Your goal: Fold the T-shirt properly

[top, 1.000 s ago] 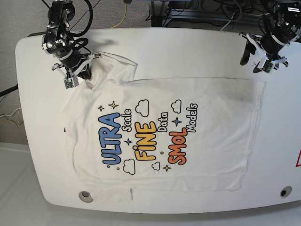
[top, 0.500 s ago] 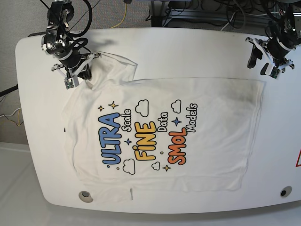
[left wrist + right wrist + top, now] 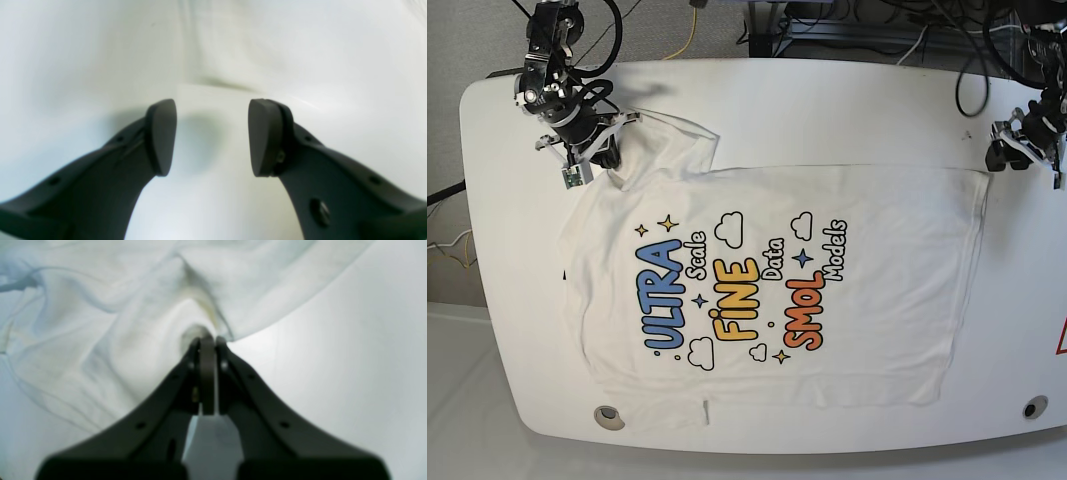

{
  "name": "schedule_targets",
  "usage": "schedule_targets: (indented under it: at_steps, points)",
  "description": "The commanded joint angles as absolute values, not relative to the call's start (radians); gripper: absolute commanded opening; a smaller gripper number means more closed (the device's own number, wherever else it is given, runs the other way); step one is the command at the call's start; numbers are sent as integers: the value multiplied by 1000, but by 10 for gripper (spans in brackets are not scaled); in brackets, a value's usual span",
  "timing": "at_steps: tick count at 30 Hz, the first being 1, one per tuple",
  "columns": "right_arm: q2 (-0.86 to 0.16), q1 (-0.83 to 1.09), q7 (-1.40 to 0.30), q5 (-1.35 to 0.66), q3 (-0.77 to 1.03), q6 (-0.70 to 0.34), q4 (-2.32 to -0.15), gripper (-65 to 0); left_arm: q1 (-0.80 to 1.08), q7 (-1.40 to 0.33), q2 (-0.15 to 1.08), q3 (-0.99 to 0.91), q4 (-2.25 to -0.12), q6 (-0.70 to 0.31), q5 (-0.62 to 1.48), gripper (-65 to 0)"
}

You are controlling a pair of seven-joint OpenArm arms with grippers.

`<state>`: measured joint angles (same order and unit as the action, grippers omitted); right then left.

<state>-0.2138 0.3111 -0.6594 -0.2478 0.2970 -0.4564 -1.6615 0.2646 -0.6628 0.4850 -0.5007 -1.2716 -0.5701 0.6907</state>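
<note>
The T-shirt [image 3: 777, 280] lies print-up across the middle of the white table [image 3: 847, 110], spread nearly flat, its collar end toward the left of the base view and its hem toward the right. The blue, yellow and orange lettering reads clean and unwrinkled; the only bunched cloth is at the upper left, where the far sleeve and shoulder are gathered into a ridge.

That ridge runs into the right gripper [image 3: 592, 155], which sits in the upper left of the base view. Its wrist view shows the jaws pressed together with a pinch of white fabric drawn up to their tips, so it is clamped on the shirt's shoulder.

The change is on the other side. Over the last second the left gripper [image 3: 1027, 135] has come down toward the hem corner at the upper right, travelling toward the right edge of the frame and widening as it goes. It now hangs over bare table just beyond the shirt's corner, jaws well apart with nothing between them; its wrist view shows only pale surface and a faint fabric edge ahead.

The hem corner it is nearing lies flat, the same as before. My reading is that the left gripper is moving in to take the hem corner on this side, and no fold has yet been made, so the folding proper is still ahead.
</note>
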Motion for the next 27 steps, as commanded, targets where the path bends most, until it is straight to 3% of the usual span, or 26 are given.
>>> schedule_targets:
  at_steps: [1, 27]
  points:
    - [-219, 311, -683, -237, 300, -457, -1668, -650, 250, -672, 512, -508, -1253, -592, 729, -320]
    - [-218, 307, -677, -249, 304, -457, -1668, -650, 109, -780, 512, -352, -1141, -537, 718, -331]
